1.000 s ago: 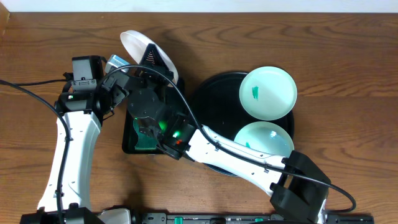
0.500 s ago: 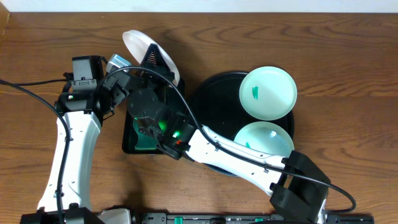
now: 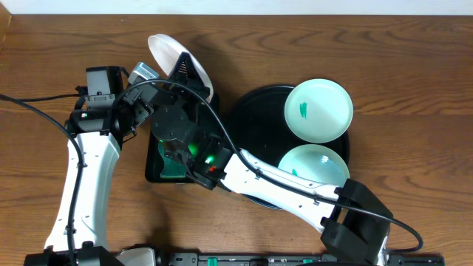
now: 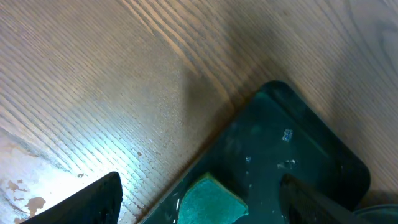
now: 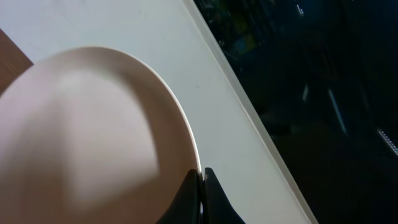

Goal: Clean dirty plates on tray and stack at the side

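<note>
Now, your right pincer (image 5: 200, 180) is clamped tight on the rim of the small round white plate (image 5: 93, 137), a bite its wrist view shows. Overhead, that plate sits near the table's far edge, and two pale mint green plates (image 3: 318, 110) lie on the large round glossy black tray (image 3: 251, 125). Your left pincer (image 4: 199, 179) gapes wide, empty, over the green sponge (image 4: 214, 205).

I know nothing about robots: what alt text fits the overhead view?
A robot's right gripper holds a white plate by its rim at a wooden table. Beside it, a round black tray carries a smeared mint plate and a second mint plate.
</note>
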